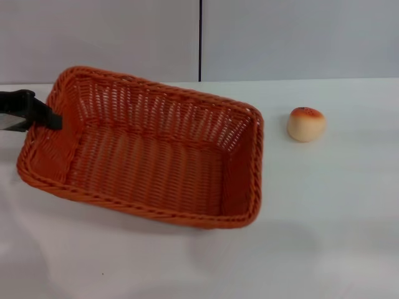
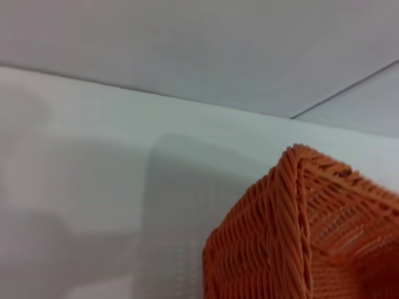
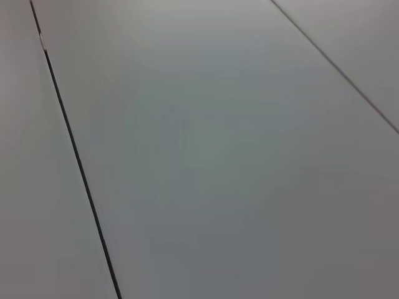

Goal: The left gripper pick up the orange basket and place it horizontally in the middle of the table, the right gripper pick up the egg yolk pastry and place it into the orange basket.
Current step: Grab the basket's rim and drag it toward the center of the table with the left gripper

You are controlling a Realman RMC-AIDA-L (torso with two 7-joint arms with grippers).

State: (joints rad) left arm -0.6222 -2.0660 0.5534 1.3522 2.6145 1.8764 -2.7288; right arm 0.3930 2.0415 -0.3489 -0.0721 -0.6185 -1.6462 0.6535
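The orange basket (image 1: 248,163) is held at an angle over the left half of the white table (image 1: 324,243), empty. My left gripper (image 1: 55,119) reaches in from the left edge, its black fingers closed on the basket's left rim. A faint shadow lies along the basket's front edge; its left side is lifted. One corner of the basket (image 2: 293,230) fills the lower part of the left wrist view. The egg yolk pastry (image 1: 306,123) sits alone on the table to the basket's right, clear of it. My right gripper is out of view.
A grey panelled wall (image 1: 280,37) with a dark vertical seam runs behind the table's far edge. The right wrist view holds only grey panels with seams (image 3: 75,156). White tabletop stretches in front of the basket and around the pastry.
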